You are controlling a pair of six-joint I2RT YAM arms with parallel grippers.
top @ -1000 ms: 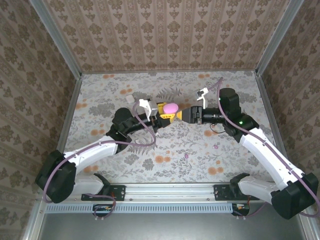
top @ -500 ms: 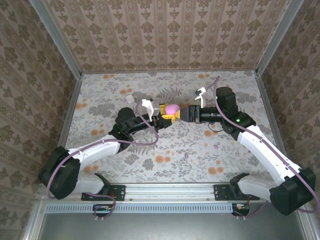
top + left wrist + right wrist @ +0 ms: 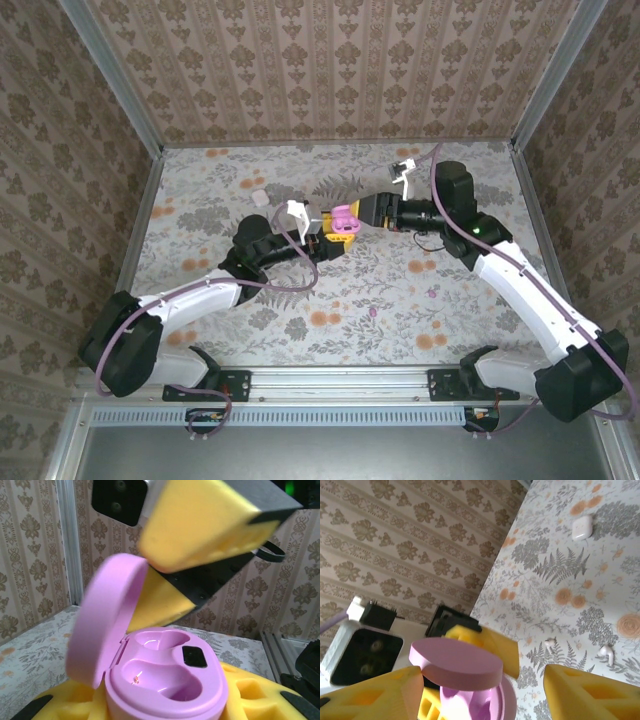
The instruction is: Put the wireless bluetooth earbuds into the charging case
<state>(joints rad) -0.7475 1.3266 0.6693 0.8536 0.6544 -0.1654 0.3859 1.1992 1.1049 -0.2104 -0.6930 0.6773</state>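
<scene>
My left gripper is shut on the pink charging case, holding it above the mat between yellow pads. In the left wrist view the case has its lid swung up to the left, and both sockets are empty. My right gripper is open, its yellow fingers standing to either side of the raised lid. Two tiny pink earbuds lie on the mat in front of the right arm. Two small pale buds rest on the mat past the case.
A white case lies closed on the floral mat at the back left. Patterned walls close in the table on three sides. Both arms meet over the middle of the mat.
The pink case's lid, closed a second ago, now stands open. My right gripper has shifted towards the back of the table and its jaws have spread a little. The left gripper keeps its hold.
</scene>
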